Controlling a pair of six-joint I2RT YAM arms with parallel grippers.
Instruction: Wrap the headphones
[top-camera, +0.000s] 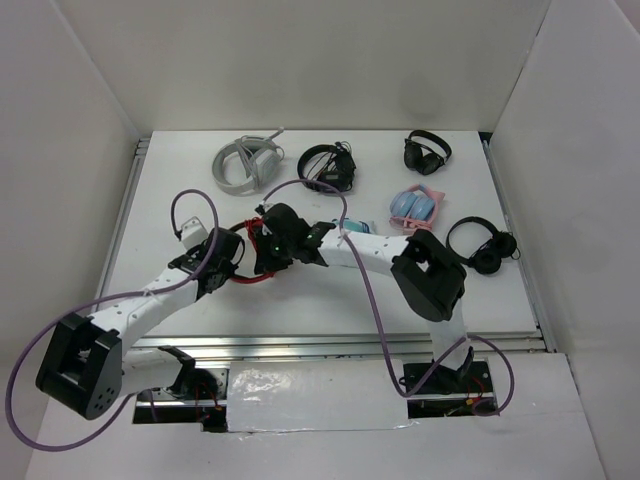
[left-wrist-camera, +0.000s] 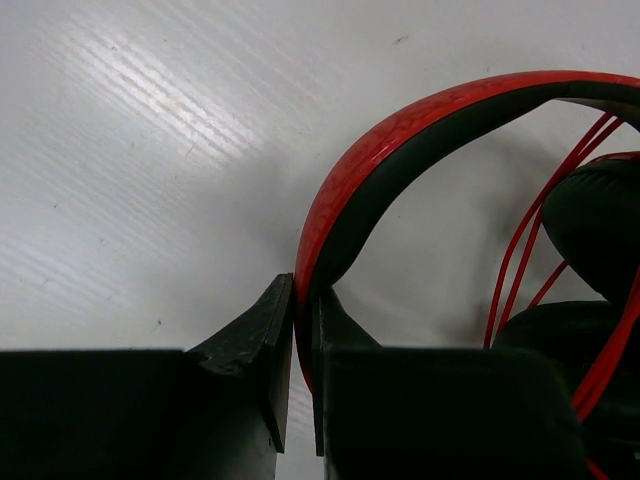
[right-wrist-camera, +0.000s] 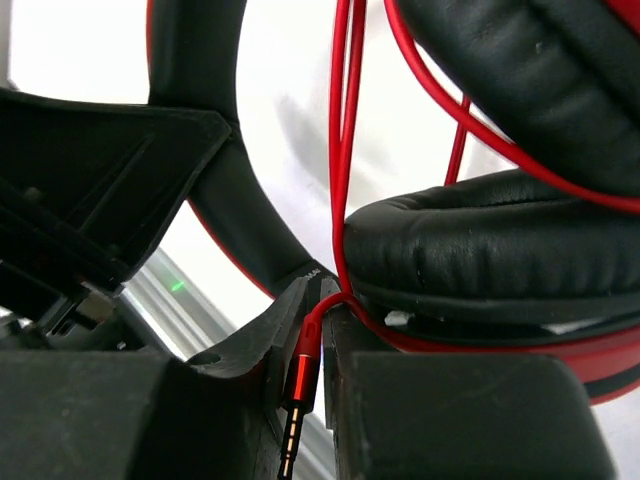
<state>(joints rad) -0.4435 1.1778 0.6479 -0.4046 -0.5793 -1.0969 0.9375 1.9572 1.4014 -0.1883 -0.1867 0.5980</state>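
Right now the headphones (top-camera: 250, 224) lie near the middle of the surface (top-camera: 300, 300), a bit to the left, mostly hidden under the two arms. The left pincer (left-wrist-camera: 300, 300) is squeezed tight on the red headband (left-wrist-camera: 400, 115), low on its curve. The right pincer (right-wrist-camera: 313, 310) has its two sides close together, with the plug (right-wrist-camera: 300, 380) at the end of the cable (right-wrist-camera: 345, 120) pinched between them. Red loops of the cable run up past the soft black ear cushions (right-wrist-camera: 480, 240). The headband looks stiff and springy, so I think it is a good place to hold on tight. The ear cushions look squishy and would dent or slip. The cable is thin, light and floppy, and it could slide out or spring loose. It is likely best held by the hard plug and pulled gently so it does not snap. The grey headphones (top-camera: 245, 165) sit far back, well apart
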